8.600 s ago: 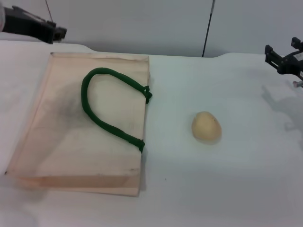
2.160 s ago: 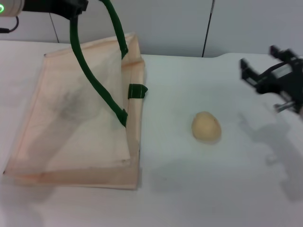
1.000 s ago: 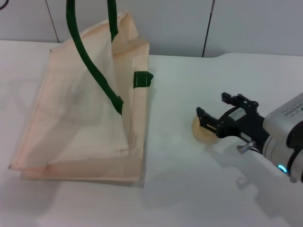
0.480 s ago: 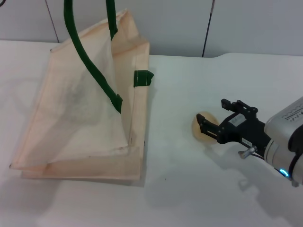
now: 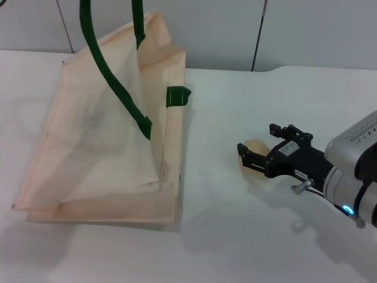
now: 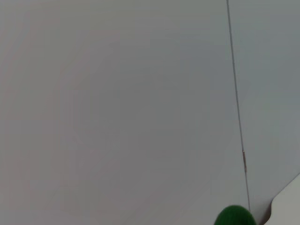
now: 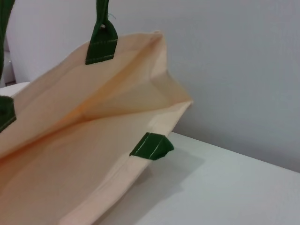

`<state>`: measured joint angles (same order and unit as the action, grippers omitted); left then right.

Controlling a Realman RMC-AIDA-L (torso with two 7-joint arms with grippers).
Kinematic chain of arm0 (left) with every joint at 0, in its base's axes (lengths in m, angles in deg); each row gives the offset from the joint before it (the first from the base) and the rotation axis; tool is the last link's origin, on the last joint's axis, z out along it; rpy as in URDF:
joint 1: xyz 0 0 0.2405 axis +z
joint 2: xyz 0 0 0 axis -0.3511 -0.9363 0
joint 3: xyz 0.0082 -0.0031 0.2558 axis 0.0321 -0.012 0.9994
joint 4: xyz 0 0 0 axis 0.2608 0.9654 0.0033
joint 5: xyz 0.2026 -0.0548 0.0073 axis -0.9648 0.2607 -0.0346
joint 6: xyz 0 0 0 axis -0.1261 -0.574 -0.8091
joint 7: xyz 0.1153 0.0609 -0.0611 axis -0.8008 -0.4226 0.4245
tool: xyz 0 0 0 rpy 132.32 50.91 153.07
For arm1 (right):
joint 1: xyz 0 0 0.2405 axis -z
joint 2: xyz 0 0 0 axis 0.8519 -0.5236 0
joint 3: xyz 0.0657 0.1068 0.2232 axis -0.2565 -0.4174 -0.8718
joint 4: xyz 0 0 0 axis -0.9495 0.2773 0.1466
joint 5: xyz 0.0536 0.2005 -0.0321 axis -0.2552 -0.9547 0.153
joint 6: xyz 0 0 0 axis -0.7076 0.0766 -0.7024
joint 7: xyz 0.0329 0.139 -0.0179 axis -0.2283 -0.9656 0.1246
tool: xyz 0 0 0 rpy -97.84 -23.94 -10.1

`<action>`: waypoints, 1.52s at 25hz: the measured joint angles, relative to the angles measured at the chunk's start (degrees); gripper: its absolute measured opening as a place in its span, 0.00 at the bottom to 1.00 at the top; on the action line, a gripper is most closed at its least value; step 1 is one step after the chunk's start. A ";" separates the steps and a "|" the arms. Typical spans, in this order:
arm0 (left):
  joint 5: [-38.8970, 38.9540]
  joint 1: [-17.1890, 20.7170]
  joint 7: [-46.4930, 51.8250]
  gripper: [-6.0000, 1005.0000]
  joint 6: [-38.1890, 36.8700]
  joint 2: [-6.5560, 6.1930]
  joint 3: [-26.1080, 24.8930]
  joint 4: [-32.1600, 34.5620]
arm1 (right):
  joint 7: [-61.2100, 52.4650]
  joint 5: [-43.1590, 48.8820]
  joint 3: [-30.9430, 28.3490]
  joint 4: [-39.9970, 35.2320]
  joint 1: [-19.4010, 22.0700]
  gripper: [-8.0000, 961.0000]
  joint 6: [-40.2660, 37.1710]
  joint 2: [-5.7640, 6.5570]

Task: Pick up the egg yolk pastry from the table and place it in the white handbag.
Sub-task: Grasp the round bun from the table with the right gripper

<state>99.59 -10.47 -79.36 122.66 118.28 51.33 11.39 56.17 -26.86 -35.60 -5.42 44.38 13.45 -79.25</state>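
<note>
The egg yolk pastry point(image 5: 254, 145), a small pale yellow lump, lies on the white table right of the bag. My right gripper point(image 5: 257, 141) is open and low over the table, with its fingers above the pastry, which it partly hides. The white handbag point(image 5: 100, 135) is a cream translucent tote. One dark green handle point(image 5: 112, 76) is pulled up out of the top of the head view, lifting the mouth open. My left gripper is out of view. The right wrist view shows the bag's open mouth point(image 7: 117, 103). The left wrist view shows a green bit of handle point(image 6: 234, 216).
The bag's second handle hangs as a short green tab point(image 5: 178, 96) at the mouth edge facing the pastry, also seen in the right wrist view point(image 7: 151, 146). A wall with a dark vertical seam point(image 5: 258, 35) stands behind the table's far edge.
My right gripper has moved far to the left and lower, so its fingers are now above the pastry. The bag's handle has been lifted, pulling its mouth open.
</note>
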 joint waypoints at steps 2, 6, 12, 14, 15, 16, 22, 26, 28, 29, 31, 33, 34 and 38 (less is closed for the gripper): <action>-0.05 -0.03 0.00 0.13 0.24 -0.02 -0.14 0.17 | -0.70 0.03 0.45 -0.22 -0.54 0.89 0.11 0.22; -0.11 -0.13 0.00 0.13 0.48 -0.03 -0.49 0.63 | -1.29 -0.18 0.91 -3.22 -2.25 0.93 0.55 0.32; -0.12 -0.18 0.00 0.13 0.53 0.01 -0.53 0.83 | -3.87 -0.15 0.93 -9.00 -4.94 0.92 3.37 -0.03; -0.12 -0.20 0.00 0.13 0.54 0.02 -0.53 0.85 | -4.15 -0.25 0.93 -10.28 -5.70 0.92 3.71 -0.20; -0.12 -0.20 0.00 0.13 0.54 0.03 -0.52 0.86 | -4.34 -0.22 1.00 -10.65 -6.02 0.92 3.75 -0.26; -0.12 -0.20 0.00 0.13 0.54 0.03 -0.53 0.87 | -4.49 -0.17 1.07 -10.95 -6.24 0.92 3.78 -0.31; -0.11 -0.29 0.00 0.13 0.56 -0.02 -0.53 0.90 | -5.04 -0.20 1.26 -12.76 -7.29 0.92 3.84 -0.73; -0.11 -0.37 0.00 0.13 1.00 -0.03 -0.53 1.12 | -6.07 0.07 1.30 -13.07 -7.60 0.89 3.79 -0.79; -0.11 -0.39 0.00 0.13 1.12 -0.03 -0.56 1.38 | -6.41 0.07 1.36 -13.24 -7.81 0.86 3.79 -0.79; -0.12 -0.39 0.00 0.13 1.17 -0.03 -0.58 1.52 | -6.57 0.07 1.47 -13.33 -7.93 0.85 3.80 -0.77; -0.24 -0.39 0.00 0.13 1.19 -0.04 -0.61 1.61 | -6.81 0.11 1.98 -13.49 -8.30 0.81 3.81 -0.68; -0.30 -0.39 0.01 0.13 1.19 -0.03 -0.62 1.62 | -6.87 0.11 2.41 -13.61 -8.72 0.76 3.81 -0.52; -0.30 -0.39 0.02 0.13 1.19 -0.03 -0.62 1.62 | -6.87 0.11 2.50 -13.67 -8.83 0.74 3.77 -0.50; -0.32 -0.37 0.05 0.13 1.20 -0.04 -0.61 1.64 | -6.93 0.12 2.91 -14.40 -9.33 0.69 3.67 -0.49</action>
<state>99.27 -10.84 -79.31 123.86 118.24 50.71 13.03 49.25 -26.74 -32.69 -19.82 35.06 17.12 -79.74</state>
